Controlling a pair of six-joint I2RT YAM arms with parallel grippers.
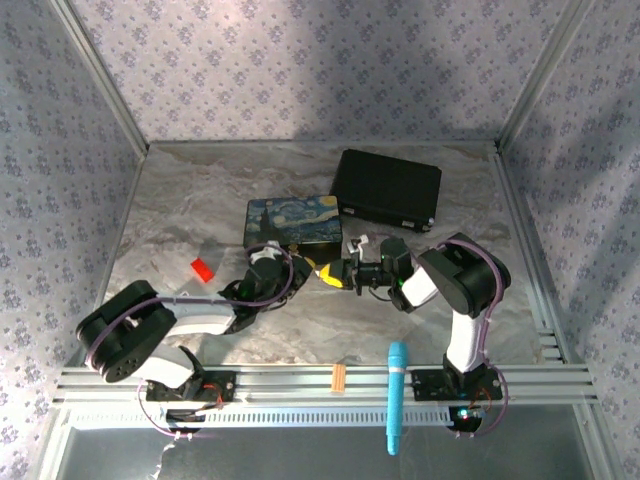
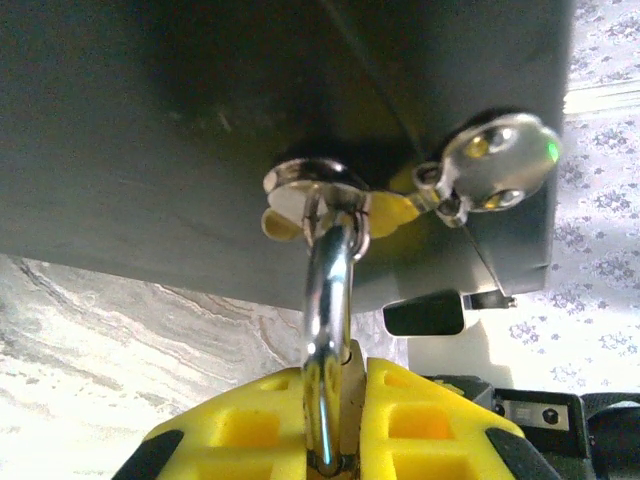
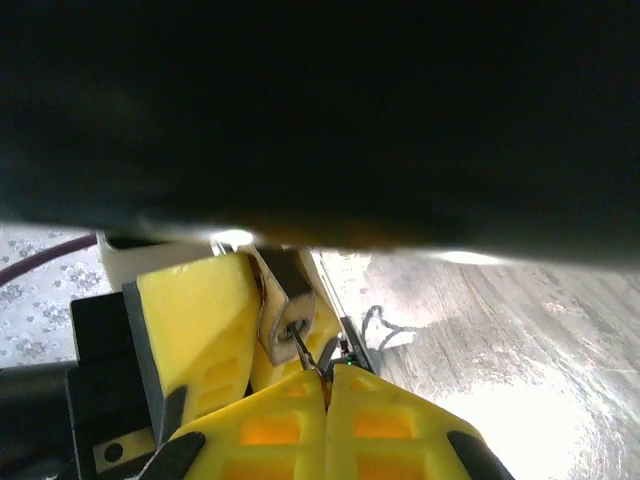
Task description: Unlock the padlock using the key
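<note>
Item: small brass padlock (image 3: 283,300), block-bodied, with a polished silvery shackle. It is held just in front of the blue painted box (image 1: 293,222), pinched in the yellow moulded jaws of the left gripper (image 2: 345,378).
Thin silvery key (image 3: 305,350): pinched in the pressed-together jaws of the right gripper (image 3: 326,378), tip at the keyhole.
Apparently outstanding: the turn and the shackle release.

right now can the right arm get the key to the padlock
Likely yes: the right gripper, shut on the key, has its tip at the padlock, which the left gripper holds; nothing between.
</note>
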